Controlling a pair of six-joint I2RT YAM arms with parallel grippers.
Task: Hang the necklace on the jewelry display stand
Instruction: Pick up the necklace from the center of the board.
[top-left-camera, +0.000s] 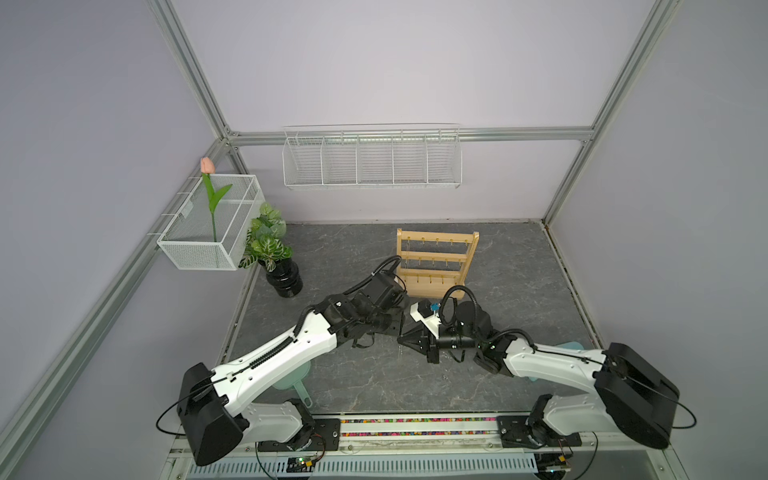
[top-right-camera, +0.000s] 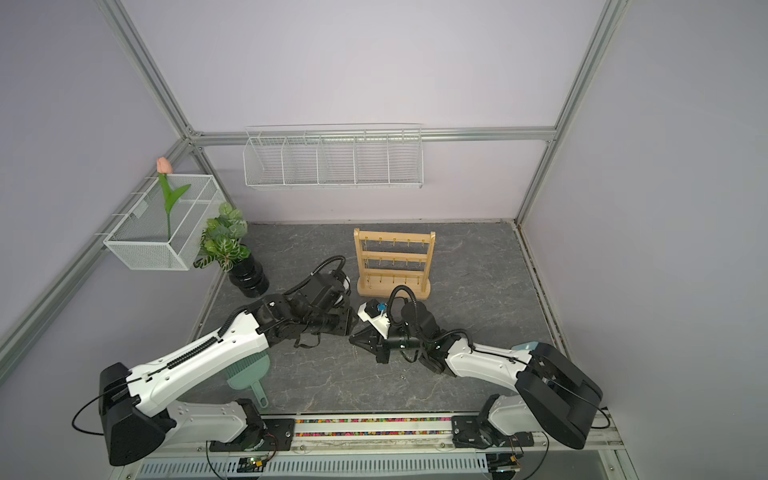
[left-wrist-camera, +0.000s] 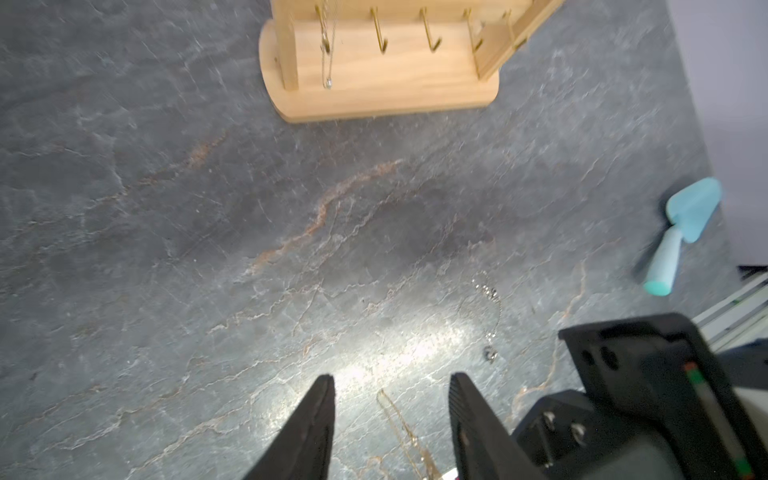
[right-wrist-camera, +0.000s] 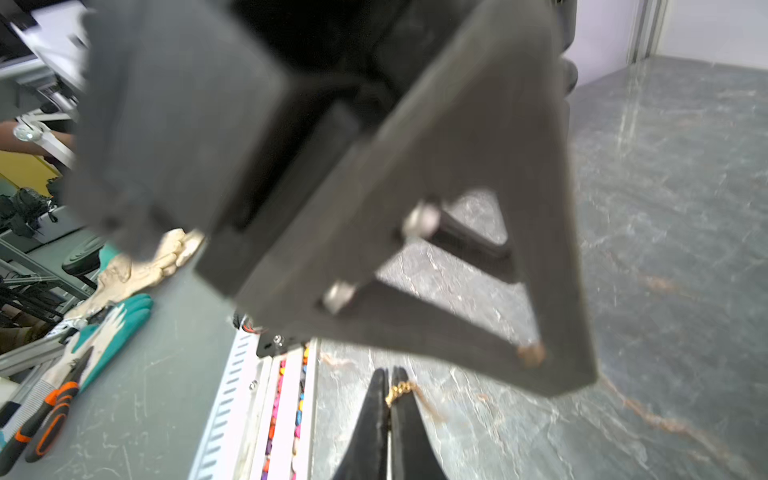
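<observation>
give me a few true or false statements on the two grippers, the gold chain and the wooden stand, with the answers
1. The right gripper is shut on a gold chain. True.
2. The left gripper is clamped shut. False: its jaws stand apart, and the gold chain runs between them.
3. The wooden stand lies flat on its side. False: it stands upright on the table.
4. A thin chain hangs from a hook on the wooden stand. True.
5. The tulip lies on the table. False: it stands in the mesh basket.
</observation>
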